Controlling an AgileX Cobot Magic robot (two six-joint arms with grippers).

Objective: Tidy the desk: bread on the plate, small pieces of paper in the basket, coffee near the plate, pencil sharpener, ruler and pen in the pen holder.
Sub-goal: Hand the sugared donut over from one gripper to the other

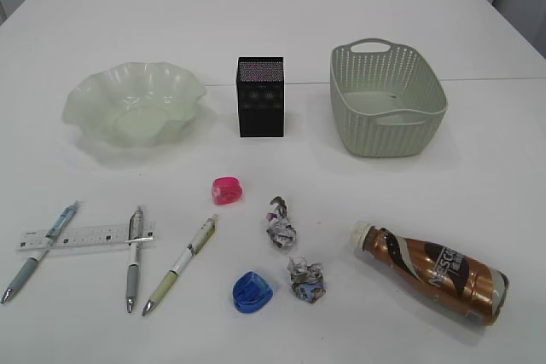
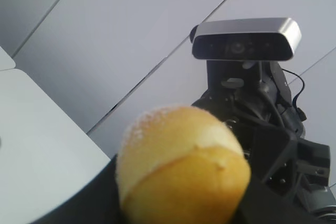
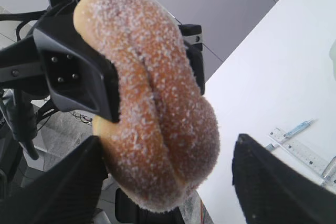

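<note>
Bread point(image 3: 152, 103) is not on the plate point(image 1: 85, 91) yet: it is held up in the air off the near edge of the desk point(image 1: 478, 185), outside the exterior view. In the right wrist view the left gripper point(image 3: 131, 61) pinches the bun across its width, one black finger point(image 3: 79, 72) flat against its side. The left wrist view shows the same bun close in front of its camera, pale part up.

The right gripper point(image 3: 165, 182) stands spread wide just below the bun, not touching it as far as I can see, so this looks like a handover, or only an approach.

Nothing else seems done. The plate, the basket point(image 1: 388, 104) and the pen holder point(image 1: 260, 98) look empty. Two paper wads point(image 1: 281, 228) point(image 1: 307, 280), the pink sharpener point(image 1: 227, 190), the blue sharpener point(image 1: 252, 291), three pens point(image 1: 183, 263) and the ruler point(image 1: 85, 236) lie on the desk. The coffee point(image 1: 435, 272) lies on its side, well apart from the plate.

Both arms are raised and turned toward each other, away from the desk.
</note>
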